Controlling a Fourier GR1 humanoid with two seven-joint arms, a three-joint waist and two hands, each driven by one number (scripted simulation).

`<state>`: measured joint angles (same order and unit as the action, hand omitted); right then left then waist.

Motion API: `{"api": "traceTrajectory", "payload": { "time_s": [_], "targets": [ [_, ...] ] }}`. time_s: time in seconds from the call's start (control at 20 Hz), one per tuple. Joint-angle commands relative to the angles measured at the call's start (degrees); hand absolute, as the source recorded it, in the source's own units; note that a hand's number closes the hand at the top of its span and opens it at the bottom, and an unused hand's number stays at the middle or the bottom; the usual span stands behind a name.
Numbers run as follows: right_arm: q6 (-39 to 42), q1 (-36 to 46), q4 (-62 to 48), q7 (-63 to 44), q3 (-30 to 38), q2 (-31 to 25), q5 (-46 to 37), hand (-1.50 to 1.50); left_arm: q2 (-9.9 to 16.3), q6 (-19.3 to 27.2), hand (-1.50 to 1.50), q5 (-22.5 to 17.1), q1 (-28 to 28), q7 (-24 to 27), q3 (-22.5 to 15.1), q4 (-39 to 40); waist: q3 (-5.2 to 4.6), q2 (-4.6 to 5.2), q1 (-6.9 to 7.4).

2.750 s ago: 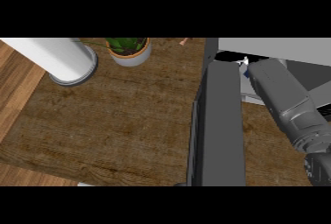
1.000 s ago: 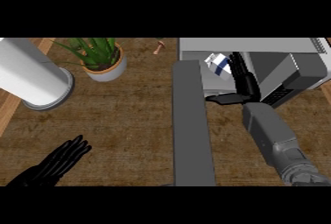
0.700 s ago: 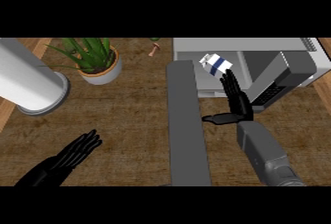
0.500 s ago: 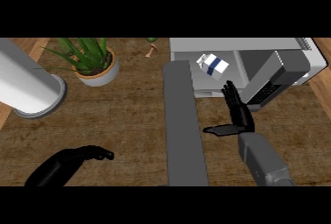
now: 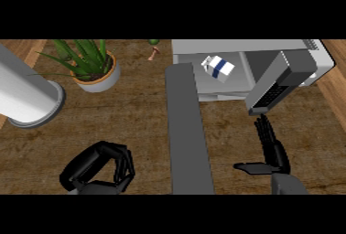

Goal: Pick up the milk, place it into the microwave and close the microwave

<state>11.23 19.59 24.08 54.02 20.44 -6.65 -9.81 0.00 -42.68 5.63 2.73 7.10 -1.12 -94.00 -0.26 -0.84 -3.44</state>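
The microwave (image 5: 270,59) stands at the far right of the wooden worktop (image 5: 135,119), with its door (image 5: 188,128) swung fully open and reaching toward the near edge. The milk (image 5: 218,66), a white carton with a dark blue band, lies tilted inside the microwave's cavity, at its left side near the opening. The microwave's control panel (image 5: 278,84) sits to the right of the milk.

The right hand (image 5: 270,146) is in front of the microwave, just right of the open door, released: fingers straight and pointing toward the control panel, thumb out toward the door, holding nothing. The left hand (image 5: 101,167) is well left of the door, near the worktop's front edge, clenched with fingers curled and empty.

Left of the microwave stand a potted plant (image 5: 91,68) and, farther left, a white cylinder (image 5: 27,93). A small reddish object (image 5: 153,54) lies between the plant and the microwave; what it is cannot be told.
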Motion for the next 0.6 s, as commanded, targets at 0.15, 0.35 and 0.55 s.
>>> {"api": "traceTrajectory", "payload": {
  "time_s": [0.15,0.35,0.55],
  "targets": [
    [8.29,-15.63,12.75,3.01,-1.12,-2.66,3.2,-1.5,0.0,6.14,1.5,9.68,-4.02,7.09,-7.84,7.0,-0.08,0.14,-0.41],
    [12.59,-23.26,23.56,0.41,-0.75,-5.74,7.31,-1.5,0.0,10.71,1.5,10.93,-4.1,11.18,-13.72,11.73,-0.04,0.33,0.52],
    [18.06,-29.1,33.87,-2.19,-2.61,-6.78,11.03,-1.5,0.0,18.32,1.5,10.91,-9.83,13.95,-16.7,18.49,-0.08,0.54,-0.13]
  ]
}}
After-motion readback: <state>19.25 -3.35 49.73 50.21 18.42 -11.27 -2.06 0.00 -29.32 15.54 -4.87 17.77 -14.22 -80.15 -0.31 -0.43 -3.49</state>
